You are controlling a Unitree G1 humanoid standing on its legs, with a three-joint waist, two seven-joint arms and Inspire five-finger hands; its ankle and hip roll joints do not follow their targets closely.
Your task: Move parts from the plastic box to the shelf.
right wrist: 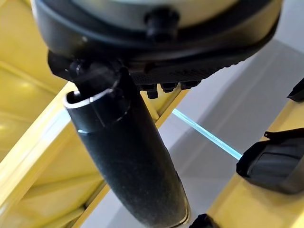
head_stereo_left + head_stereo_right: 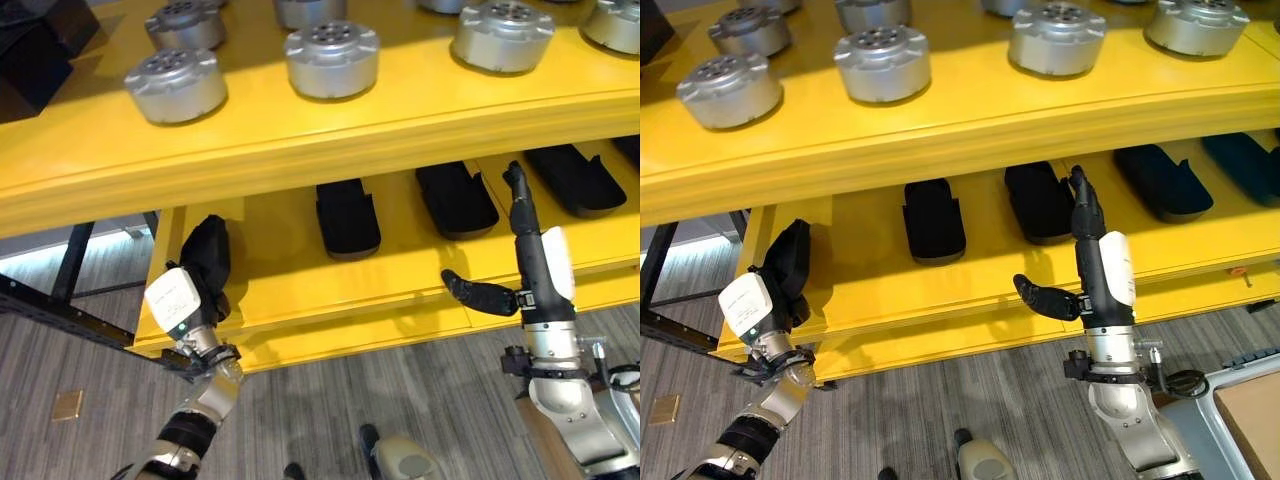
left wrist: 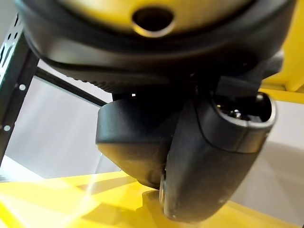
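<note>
My left hand point(image 2: 190, 295) is at the left end of the yellow lower shelf point(image 2: 300, 290). Its thumb point(image 3: 213, 166) and fingers are curled round a black moulded part point(image 2: 208, 250), whose lower end is just above the shelf board. Four more black parts point(image 2: 348, 218) point(image 2: 457, 198) point(image 2: 575, 180) lie in a row on that shelf. My right hand point(image 2: 535, 270) stands upright before the shelf's front edge between two of them. It is open, with fingers straight, thumb point(image 1: 128, 166) stuck out sideways and nothing in it.
The yellow upper shelf point(image 2: 300, 150) juts out above and carries several round silver metal parts point(image 2: 332, 58). A black metal rack frame point(image 2: 60, 310) stands at the left. Grey floor lies below, with a small brass plate point(image 2: 67, 404) on it.
</note>
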